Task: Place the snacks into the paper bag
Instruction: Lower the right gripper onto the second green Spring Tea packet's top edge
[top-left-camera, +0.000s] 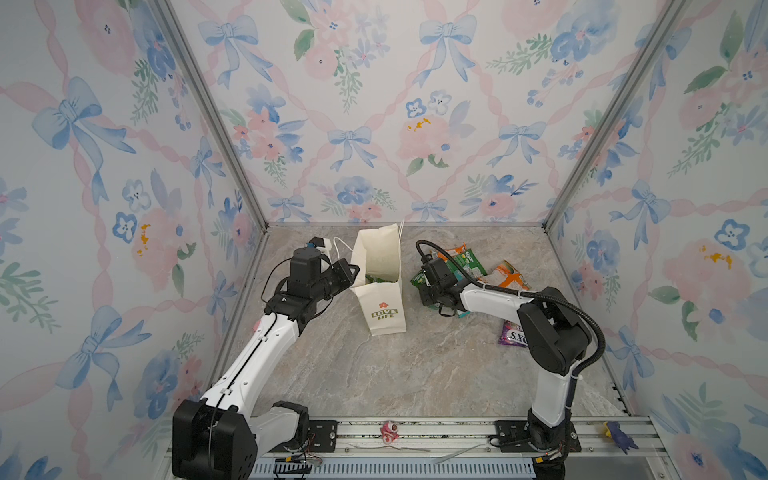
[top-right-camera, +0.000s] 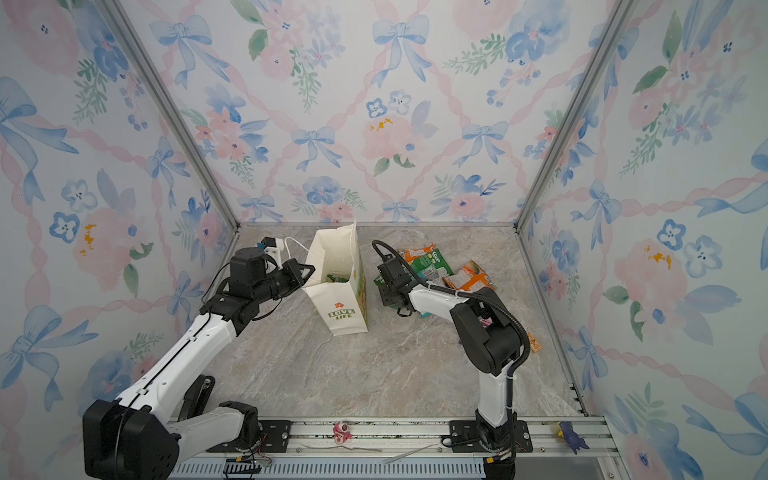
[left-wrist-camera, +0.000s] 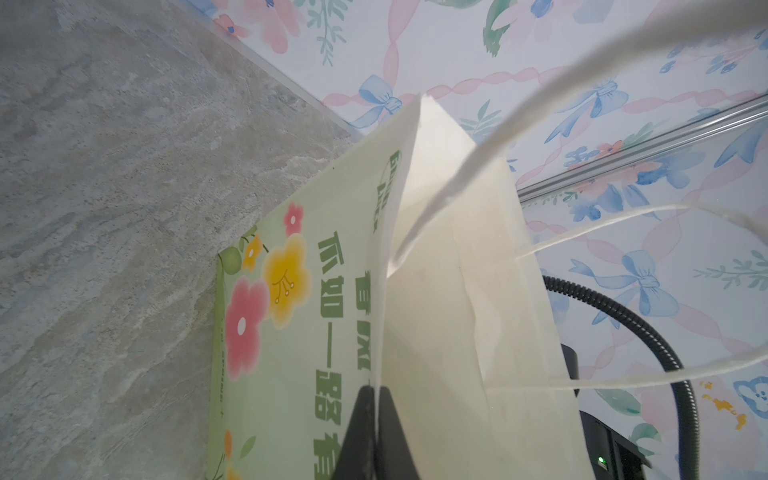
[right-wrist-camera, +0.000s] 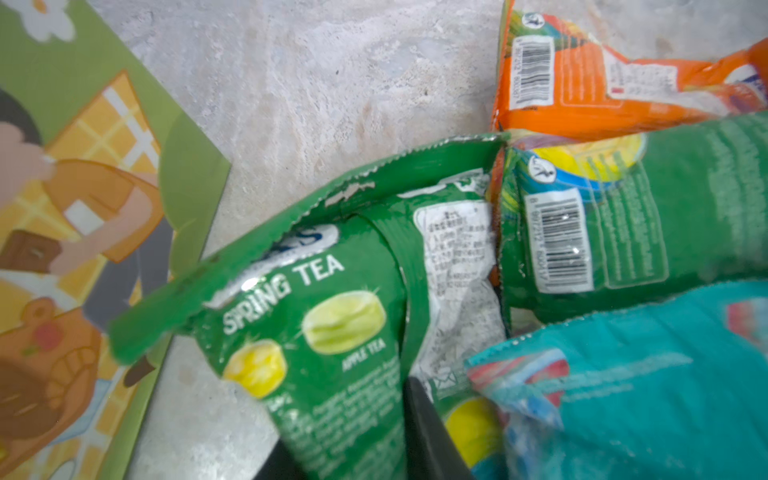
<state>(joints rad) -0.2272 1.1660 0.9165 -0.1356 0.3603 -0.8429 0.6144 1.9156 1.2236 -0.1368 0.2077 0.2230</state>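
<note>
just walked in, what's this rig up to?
It's bagging snacks. The left gripper is shut on the rim of the paper bag, which stands upright and open on the table. The right gripper is down in the pile beside it, fingers either side of a green Spring Tea packet; a firm grip isn't clear. Green packaging shows inside the bag. An orange packet, a teal packet and a purple packet lie outside.

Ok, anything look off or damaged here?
Green Spring Tea packet: top seal folded over, edge scuffed white. Purple packet lies apart from the pile, partly hidden by the right arm. Small pink figure sits on the front rail. Paper bag itself looks fine, left claw pinching its rim.
</note>
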